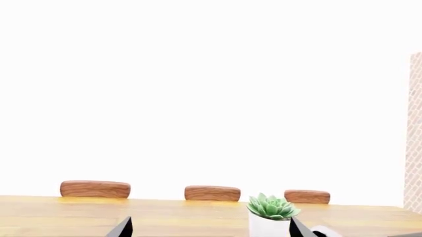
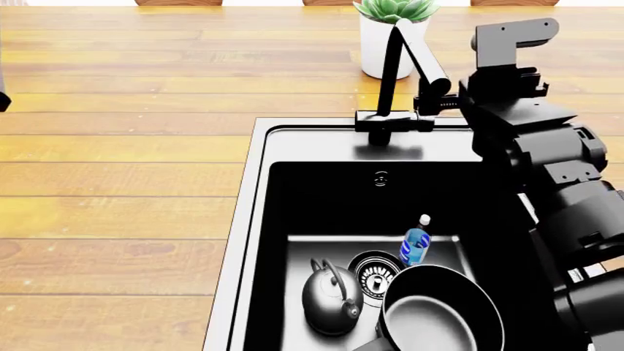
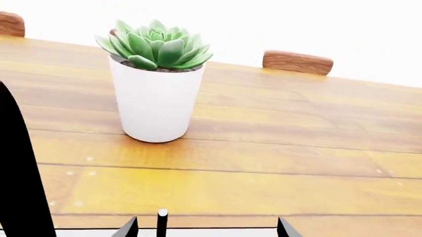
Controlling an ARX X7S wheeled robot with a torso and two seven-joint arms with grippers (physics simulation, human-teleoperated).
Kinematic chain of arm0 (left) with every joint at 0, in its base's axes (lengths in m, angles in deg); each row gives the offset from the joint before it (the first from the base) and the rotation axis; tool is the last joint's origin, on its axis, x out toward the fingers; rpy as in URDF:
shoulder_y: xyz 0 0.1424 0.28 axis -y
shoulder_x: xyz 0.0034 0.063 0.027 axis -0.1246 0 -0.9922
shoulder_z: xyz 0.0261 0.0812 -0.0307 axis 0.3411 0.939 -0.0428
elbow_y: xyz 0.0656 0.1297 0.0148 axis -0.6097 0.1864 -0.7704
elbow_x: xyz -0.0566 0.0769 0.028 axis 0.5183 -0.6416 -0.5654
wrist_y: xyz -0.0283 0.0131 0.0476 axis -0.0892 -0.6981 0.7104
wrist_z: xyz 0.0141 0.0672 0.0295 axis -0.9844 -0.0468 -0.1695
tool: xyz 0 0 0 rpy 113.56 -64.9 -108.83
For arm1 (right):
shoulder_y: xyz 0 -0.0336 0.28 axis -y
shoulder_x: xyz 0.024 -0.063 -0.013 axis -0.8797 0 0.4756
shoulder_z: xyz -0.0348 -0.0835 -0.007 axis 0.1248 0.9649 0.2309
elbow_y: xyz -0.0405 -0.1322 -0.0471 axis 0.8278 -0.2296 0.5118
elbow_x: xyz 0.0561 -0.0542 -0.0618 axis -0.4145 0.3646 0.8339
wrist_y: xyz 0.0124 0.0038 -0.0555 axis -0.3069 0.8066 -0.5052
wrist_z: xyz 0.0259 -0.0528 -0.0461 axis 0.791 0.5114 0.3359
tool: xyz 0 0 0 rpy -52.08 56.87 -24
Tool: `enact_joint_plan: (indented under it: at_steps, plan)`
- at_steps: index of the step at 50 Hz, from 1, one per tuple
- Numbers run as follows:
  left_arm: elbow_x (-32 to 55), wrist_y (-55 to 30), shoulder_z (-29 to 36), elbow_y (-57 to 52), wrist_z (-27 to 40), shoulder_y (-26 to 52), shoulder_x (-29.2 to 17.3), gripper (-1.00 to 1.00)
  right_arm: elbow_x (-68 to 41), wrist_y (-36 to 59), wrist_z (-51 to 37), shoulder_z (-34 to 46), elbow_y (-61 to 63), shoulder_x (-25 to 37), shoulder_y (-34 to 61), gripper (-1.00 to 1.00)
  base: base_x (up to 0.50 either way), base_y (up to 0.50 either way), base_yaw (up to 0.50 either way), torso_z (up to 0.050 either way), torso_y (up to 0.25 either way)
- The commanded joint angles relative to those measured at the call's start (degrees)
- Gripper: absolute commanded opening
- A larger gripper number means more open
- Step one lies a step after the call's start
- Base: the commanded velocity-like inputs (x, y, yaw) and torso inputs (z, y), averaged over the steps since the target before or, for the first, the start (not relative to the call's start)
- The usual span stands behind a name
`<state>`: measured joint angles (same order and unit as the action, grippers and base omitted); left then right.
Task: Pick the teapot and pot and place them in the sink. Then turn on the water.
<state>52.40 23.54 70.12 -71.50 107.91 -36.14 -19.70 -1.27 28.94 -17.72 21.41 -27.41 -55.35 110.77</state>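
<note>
Already both vessels lie in the sink (image 2: 256,219), and the right gripper (image 3: 205,228) is up at the faucet (image 2: 395,80).

Down on the basin floor the teapot (image 2: 329,298) stands upright beside the round drain (image 2: 375,272), its arched handle running from the far edge toward the near edge of the desk (image 2: 127,161); the pot (image 2: 439,311) sits just right of it, open side up, partly over the drain, with its handle sticking out at the near left; a small blue bottle (image 2: 416,243) stands behind the pot; the faucet's spout slants down toward the right arm; the right gripper's fingertips are spread apart, holding nothing, near the white plant pot (image 3: 155,98); the left gripper (image 1: 207,228) is likewise spread and empty.
</note>
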Motion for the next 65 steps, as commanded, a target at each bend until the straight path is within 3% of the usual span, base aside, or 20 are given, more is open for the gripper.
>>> enact_joint_plan:
  at_steps: [1,18,35,65]
  plan:
    - [-0.2,0.3,-0.6,0.1,-0.1,-0.9,-0.1,1.0,0.6,-0.7,1.0,0.2,-1.8,-1.1,0.9,1.0,0.0,0.0,0.0,0.0,0.0]
    - [-0.7,0.1,-1.7,0.3,0.0,-2.0,0.0,1.0,1.4,-2.7,2.9,0.1,-7.0,-3.4,2.5,1.0,0.0,0.0,0.0,0.0,0.0]
    - [-1.2,0.9,-2.4,0.1,0.0,-3.9,-0.2,1.0,1.7,-3.1,3.4,0.2,-7.7,-3.8,2.3,1.0,0.0,0.0,0.0,0.0,-0.203]
    - [-0.4,0.6,-5.5,0.1,0.0,-5.9,0.0,1.0,1.0,0.5,0.6,-0.2,-0.5,-0.9,3.0,1.0,0.0,0.0,0.0,0.0,0.0]
